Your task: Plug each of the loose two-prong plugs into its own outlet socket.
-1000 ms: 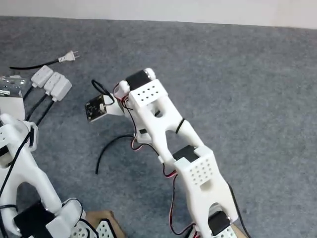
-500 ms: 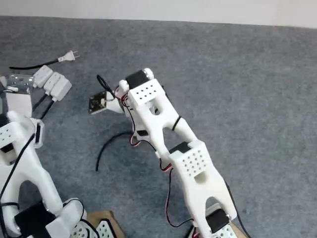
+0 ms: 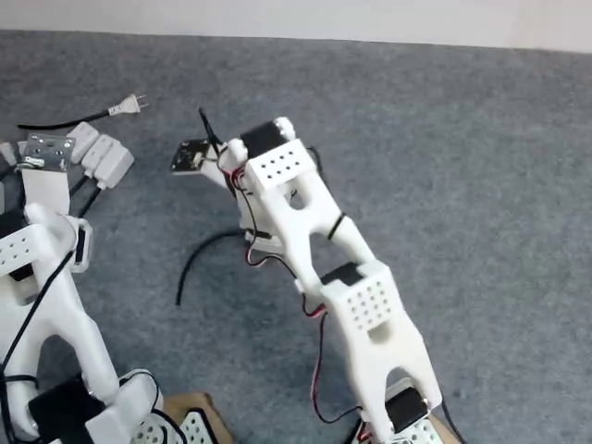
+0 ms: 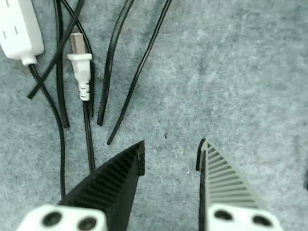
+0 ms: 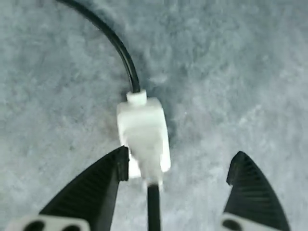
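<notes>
Your right claw (image 5: pixel 180 156) hung wide open, the white blocky connector (image 5: pixel 143 137) on its black cord (image 5: pixel 118 48) off-centre between the jaws; you needed to centre it before closing.

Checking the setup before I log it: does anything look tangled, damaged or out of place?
The black cords beside the loose white plug cross one another in a tangle, close to a white outlet socket. Nothing looks damaged.

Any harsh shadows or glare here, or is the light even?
High view: even light, no hard shadows on the carpet. Left wrist view: thin soft shadows beside the black cables. Right wrist view: no glare on the white connector.
</notes>
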Controlling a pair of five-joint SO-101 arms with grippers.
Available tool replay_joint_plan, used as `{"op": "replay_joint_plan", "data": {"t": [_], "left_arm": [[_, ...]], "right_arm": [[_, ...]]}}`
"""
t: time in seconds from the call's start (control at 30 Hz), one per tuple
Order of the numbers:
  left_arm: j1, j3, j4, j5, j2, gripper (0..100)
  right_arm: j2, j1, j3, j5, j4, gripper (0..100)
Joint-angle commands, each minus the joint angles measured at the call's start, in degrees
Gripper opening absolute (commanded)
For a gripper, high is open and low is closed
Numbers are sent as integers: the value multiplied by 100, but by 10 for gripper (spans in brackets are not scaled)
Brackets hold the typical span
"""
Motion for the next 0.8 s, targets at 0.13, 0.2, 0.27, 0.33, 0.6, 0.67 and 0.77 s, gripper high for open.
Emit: {"op": "replay_joint_plan", "data": {"t": [0.13, 0.2, 0.27, 0.33, 0.6, 0.67, 0.77], "left_arm": [[593, 549, -457, 167, -119, 197], [866, 699, -615, 316, -119, 197], [1218, 725, -809, 387, -119, 197], [1684, 699, -923, 633, -171, 197], [3187, -567, -334, 1090, -127, 197], [3486, -813, -44, 1090, -127, 197], [3899, -1007, 316, 1073, -119, 197]], "right_arm": [[-2176, 101, 1824, -105, 75, 313], [-2554, 110, 2053, -343, 75, 313], [-2914, 207, 2105, -633, 75, 313], [-3240, 409, 2114, -905, 75, 313], [-4277, 1332, 2070, -1284, 75, 313], [-4532, 1560, 2070, -1284, 75, 313], [-4831, 1991, 2105, -1284, 75, 313]]}}
